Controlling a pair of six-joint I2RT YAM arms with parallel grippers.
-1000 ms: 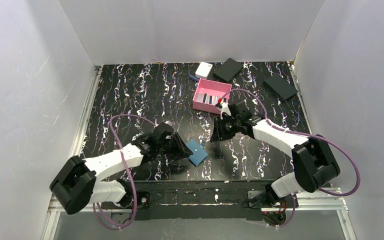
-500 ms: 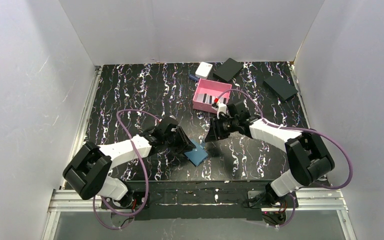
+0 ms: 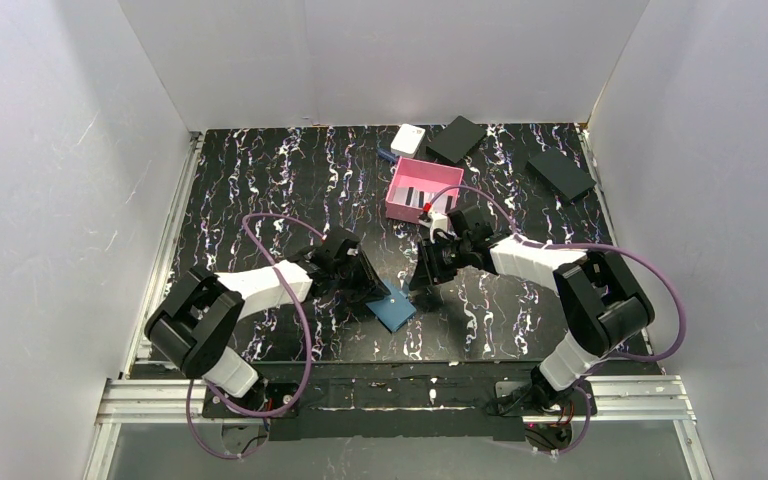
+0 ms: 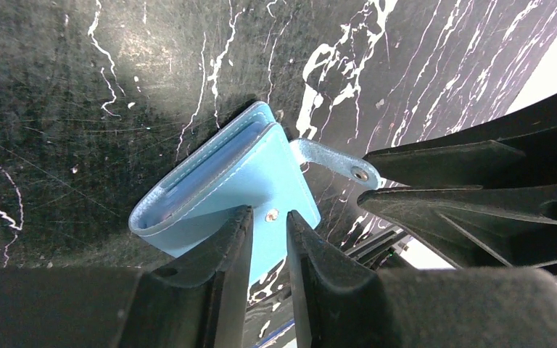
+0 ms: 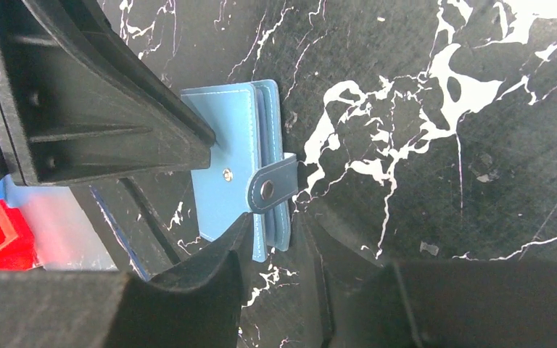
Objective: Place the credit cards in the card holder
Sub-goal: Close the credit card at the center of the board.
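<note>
The card holder (image 3: 394, 306), a small blue wallet, lies closed on the black mat near the front. It shows in the left wrist view (image 4: 217, 181) and the right wrist view (image 5: 228, 145), with its snap tab (image 5: 270, 188) undone. My left gripper (image 3: 370, 288) (image 4: 268, 221) is nearly shut and holds nothing, its tips on the wallet's cover. My right gripper (image 3: 419, 280) (image 5: 274, 217) is part open, its tips around the end of the tab. The credit cards (image 3: 418, 193), pale with dark stripes, lie in the pink tray (image 3: 407, 213).
A small white box (image 3: 408, 138) and a flat black box (image 3: 457, 139) sit behind the pink tray. Another black box (image 3: 560, 174) lies at the back right. White walls enclose the mat on three sides.
Both grippers have closed in on the wallet, the left from the left and the right from the right. The wallet has barely moved.
</note>
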